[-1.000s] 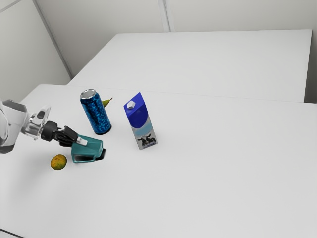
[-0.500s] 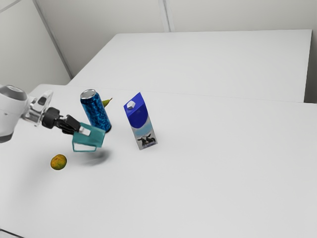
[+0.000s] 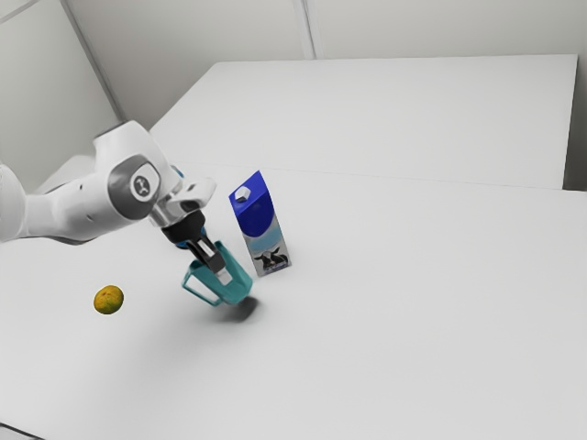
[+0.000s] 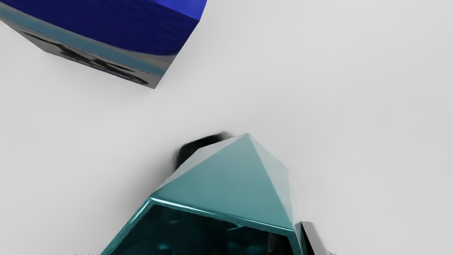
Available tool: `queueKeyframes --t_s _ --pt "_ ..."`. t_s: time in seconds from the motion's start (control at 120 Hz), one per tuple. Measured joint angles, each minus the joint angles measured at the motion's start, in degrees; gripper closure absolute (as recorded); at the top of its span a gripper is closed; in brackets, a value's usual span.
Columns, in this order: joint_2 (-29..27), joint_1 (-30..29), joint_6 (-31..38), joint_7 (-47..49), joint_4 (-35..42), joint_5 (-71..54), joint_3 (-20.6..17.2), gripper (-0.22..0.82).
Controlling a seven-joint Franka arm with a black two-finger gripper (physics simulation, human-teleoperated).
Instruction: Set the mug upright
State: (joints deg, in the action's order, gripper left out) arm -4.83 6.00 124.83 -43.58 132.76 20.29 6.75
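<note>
Where one gripper [image 3: 223, 273] reaches down over the white table [image 3: 394, 321], it holds one mug [image 3: 240, 283], a teal one, pinched by the wall between its two fingers. One finger [image 4: 312, 235] lies against the outside of that wall, and the other is inside the mouth, partly hidden. Of the mug's one handle [image 3: 195, 290], the exterior view gives a clear sight, on its own left side of the body. The mug is tilted, not upright, with its base slanting down toward the table and one dark shadow [image 3: 241, 311] by it; whether the base touches the table I cannot tell.

One carton [image 3: 258, 223], blue and white, stands near the mug, apart from it. One orange fruit [image 3: 108, 300] rests well apart from the mug, toward the exterior view's left. Behind the one arm [image 3: 87, 203], one blue can [image 3: 178, 171] is mostly hidden, with two small bits of it in sight.
</note>
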Motion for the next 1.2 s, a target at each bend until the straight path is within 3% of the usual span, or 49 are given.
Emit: queueKeyframes --t_s 0.133,0.467,0.983,1.2 --pt "-0.21 0.55 3.6 5.14 -0.01 -6.85 -2.72 0.79" --pt "-0.57 0.62 -6.06 19.7 -0.69 -14.23 -3.51 0.79" --pt "1.62 0.74 -1.59 31.7 -0.2 -15.2 -3.72 0.78" --pt "2.08 0.68 -1.14 33.87 -0.28 -14.63 -3.78 0.37"
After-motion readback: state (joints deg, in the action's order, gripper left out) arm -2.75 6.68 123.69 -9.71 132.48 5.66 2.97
